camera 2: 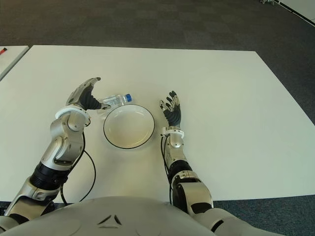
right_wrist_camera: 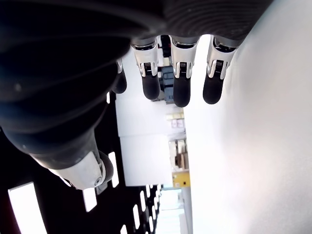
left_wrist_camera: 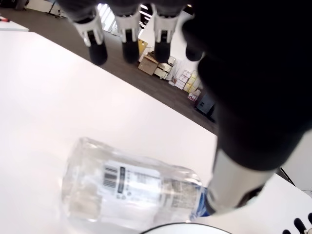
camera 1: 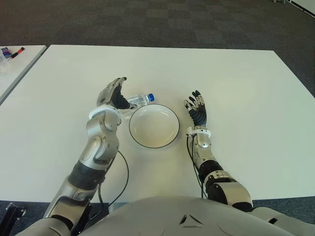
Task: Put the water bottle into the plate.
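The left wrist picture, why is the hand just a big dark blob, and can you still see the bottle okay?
In the left wrist view the left hand sits so close to the camera that it blurs into a dark shape, while the water bottle below stays clear enough to show its barcode label. In the right wrist view the right hand looks just as dark against the bright white table.

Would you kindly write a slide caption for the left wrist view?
Left hand open above the water bottle lying on the white table, plate rim beside it.

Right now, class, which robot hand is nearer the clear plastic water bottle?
Left. The left hand hovers open over the clear plastic water bottle; the right hand is to the right of the white bowl-like plate.
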Controlling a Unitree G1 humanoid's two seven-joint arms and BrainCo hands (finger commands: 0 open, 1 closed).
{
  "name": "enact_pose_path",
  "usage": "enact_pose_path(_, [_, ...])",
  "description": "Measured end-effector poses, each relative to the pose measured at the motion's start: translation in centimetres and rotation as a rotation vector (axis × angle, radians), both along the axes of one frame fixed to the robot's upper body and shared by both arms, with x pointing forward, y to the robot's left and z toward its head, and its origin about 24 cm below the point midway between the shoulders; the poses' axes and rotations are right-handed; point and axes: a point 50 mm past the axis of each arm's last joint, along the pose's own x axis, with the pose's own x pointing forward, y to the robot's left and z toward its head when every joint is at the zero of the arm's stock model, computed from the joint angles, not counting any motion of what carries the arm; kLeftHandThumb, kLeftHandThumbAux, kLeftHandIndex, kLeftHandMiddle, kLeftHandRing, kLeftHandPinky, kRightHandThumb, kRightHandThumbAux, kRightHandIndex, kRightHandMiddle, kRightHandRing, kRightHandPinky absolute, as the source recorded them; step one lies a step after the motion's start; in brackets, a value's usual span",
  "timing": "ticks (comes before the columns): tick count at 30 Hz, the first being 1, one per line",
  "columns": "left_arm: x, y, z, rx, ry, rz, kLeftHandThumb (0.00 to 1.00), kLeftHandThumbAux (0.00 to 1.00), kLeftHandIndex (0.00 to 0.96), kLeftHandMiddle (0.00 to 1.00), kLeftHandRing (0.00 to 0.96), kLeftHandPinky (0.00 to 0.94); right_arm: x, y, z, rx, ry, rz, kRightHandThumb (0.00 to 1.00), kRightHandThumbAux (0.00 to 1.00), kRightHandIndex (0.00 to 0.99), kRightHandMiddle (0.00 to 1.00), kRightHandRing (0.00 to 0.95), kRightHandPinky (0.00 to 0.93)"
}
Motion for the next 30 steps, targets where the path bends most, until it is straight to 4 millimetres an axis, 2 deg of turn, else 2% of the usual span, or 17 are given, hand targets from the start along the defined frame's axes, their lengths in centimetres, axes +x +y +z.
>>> enact_pose_path(30, [-0.07,0.75,-0.91,0.024,0.048,0.033,0.0,0.885,0.0,0.0,0.0,0.076,-0.03,0.0,0.01,0.001,-0.004,0.0,0.028,0.694,0.065,0.115,0.13,0.174])
